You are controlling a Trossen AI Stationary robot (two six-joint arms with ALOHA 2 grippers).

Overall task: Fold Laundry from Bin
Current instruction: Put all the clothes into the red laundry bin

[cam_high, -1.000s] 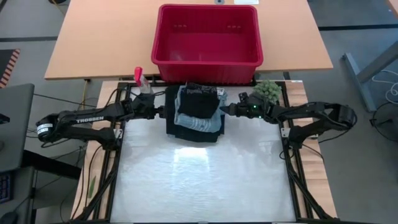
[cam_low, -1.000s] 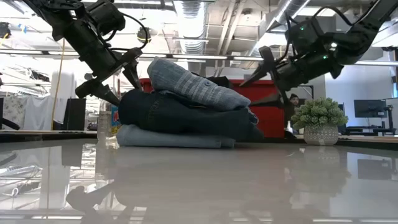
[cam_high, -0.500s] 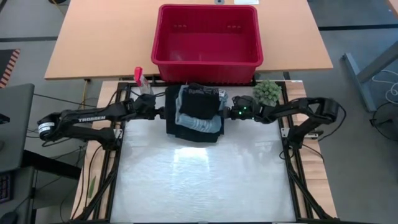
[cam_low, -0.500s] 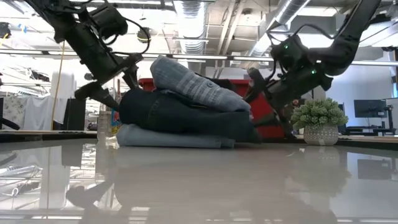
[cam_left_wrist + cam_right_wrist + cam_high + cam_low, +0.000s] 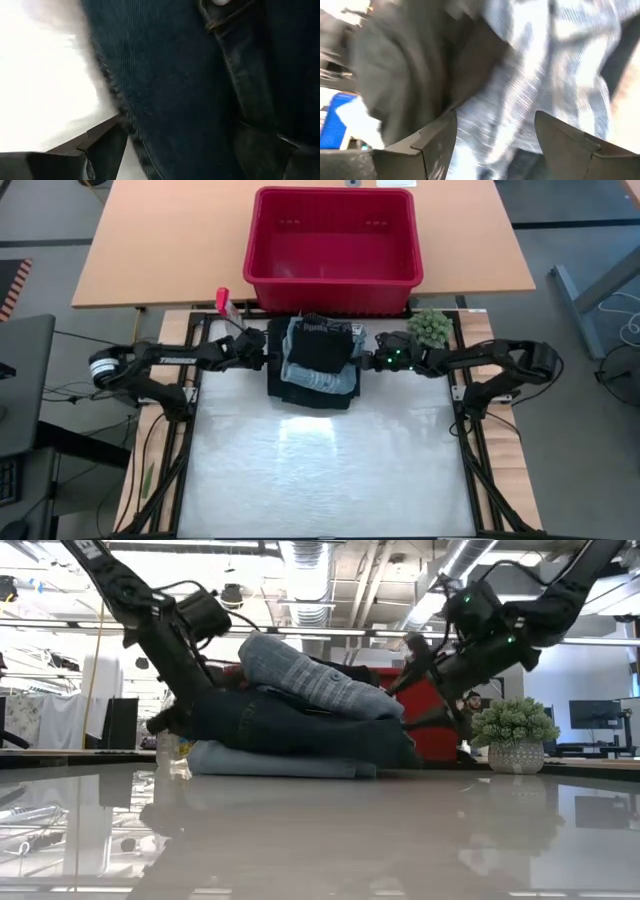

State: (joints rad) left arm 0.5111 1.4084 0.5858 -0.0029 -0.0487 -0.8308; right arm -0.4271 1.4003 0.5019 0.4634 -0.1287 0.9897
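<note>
Denim laundry (image 5: 315, 362) between both end effectors

I am seeing a glossy white tabletop (image 5: 320, 470) carrying a folded pile of dark navy, black and faded denim garments (image 5: 317, 362) at its far edge; a tan wooden desk (image 5: 160, 250) behind is bearing the red plastic tub (image 5: 334, 248).

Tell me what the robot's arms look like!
Both arms are dark, thin and jointed. The left arm has white letters along it and a white ring at its end. The right arm shows a small green light by the right gripper. Each has two dark, pointed fingers.
</note>
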